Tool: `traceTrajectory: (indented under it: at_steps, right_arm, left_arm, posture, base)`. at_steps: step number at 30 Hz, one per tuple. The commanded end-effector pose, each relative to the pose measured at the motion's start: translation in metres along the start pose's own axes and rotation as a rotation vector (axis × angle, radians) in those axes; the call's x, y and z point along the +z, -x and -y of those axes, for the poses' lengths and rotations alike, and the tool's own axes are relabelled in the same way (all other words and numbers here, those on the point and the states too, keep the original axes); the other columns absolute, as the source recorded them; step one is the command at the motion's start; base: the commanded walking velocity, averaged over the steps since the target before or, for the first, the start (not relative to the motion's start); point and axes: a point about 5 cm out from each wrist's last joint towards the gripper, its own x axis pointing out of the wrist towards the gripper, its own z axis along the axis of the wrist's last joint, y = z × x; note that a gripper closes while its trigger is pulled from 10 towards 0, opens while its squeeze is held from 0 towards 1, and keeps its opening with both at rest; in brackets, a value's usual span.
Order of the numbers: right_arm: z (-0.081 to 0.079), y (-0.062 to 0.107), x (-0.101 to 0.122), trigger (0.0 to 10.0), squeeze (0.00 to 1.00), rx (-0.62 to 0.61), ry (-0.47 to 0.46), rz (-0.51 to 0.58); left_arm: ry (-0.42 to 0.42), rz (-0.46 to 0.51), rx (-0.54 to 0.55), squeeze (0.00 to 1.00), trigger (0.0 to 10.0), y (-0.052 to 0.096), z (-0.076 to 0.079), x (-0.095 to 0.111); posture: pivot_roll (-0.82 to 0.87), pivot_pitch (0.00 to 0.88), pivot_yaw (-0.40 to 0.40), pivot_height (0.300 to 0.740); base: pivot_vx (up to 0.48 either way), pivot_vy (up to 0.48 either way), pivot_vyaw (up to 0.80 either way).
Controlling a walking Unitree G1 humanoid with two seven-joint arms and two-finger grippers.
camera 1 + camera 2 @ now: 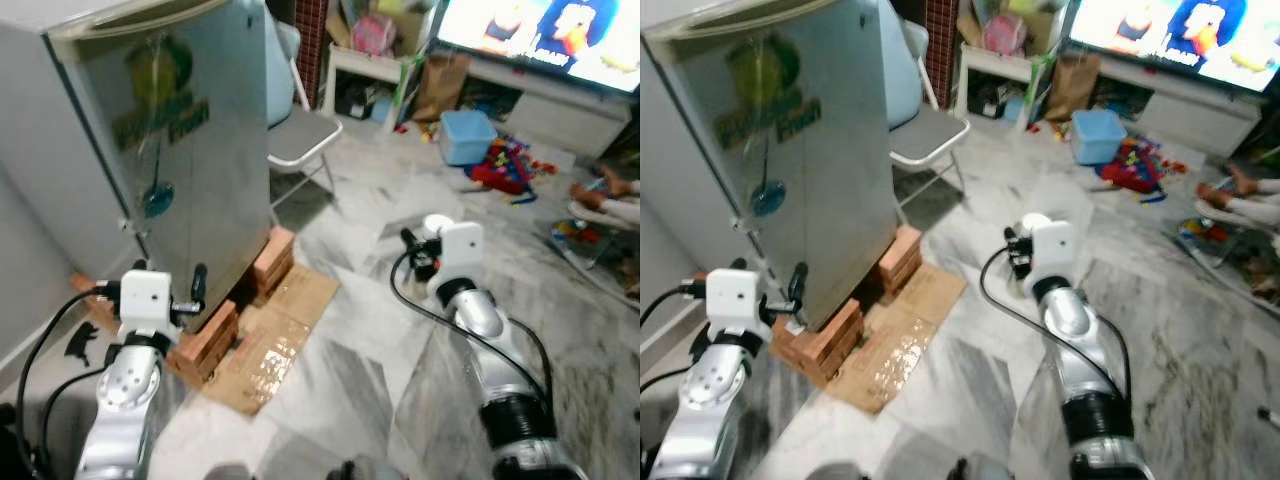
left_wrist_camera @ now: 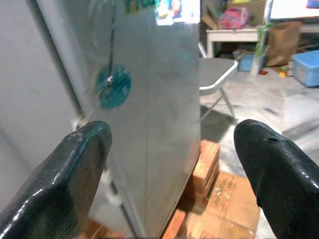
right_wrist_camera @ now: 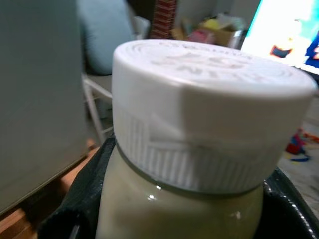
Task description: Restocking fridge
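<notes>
A grey fridge (image 1: 170,130) with its door closed stands at the left, raised on bricks; a green sticker and a round blue magnet (image 2: 113,86) are on the door. My left gripper (image 1: 168,285) is open and empty, low in front of the fridge door's bottom corner, its fingers (image 2: 75,169) spread wide. My right gripper (image 1: 420,250) is out over the marble floor to the right of the fridge, shut on a bottle (image 3: 199,124) with a white ribbed cap and pale creamy contents.
Red bricks (image 1: 205,340) and flattened cardboard (image 1: 270,345) lie under and in front of the fridge. A folding chair (image 1: 300,135) stands right behind it. A blue tub (image 1: 466,135), toys (image 1: 505,160), a lit TV (image 1: 540,30) and a person's limb (image 1: 610,200) are at the far right.
</notes>
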Motion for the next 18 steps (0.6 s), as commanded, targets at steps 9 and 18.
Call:
traceTrajectory:
  at_steps: [9,18]
  right_arm:
    - [-0.0112,-0.0051,0.0139,10.0,0.00,0.033,-0.001,0.063]
    - [-0.0109,-0.0053,0.0125,10.0,0.00,0.034,0.005,0.057]
  left_arm:
    - [0.005,-0.005,0.032,0.00,10.0,0.0004,-0.0096,0.0002]
    - [0.002,-0.009,0.026,0.00,10.0,0.0020,-0.0096,-0.0006]
  posture:
    - [0.11,0.000,-0.093,0.716]
    - [0.11,0.000,-0.100,0.716]
  base:
    - [0.000,0.213,0.00]
    - [0.000,0.480,0.00]
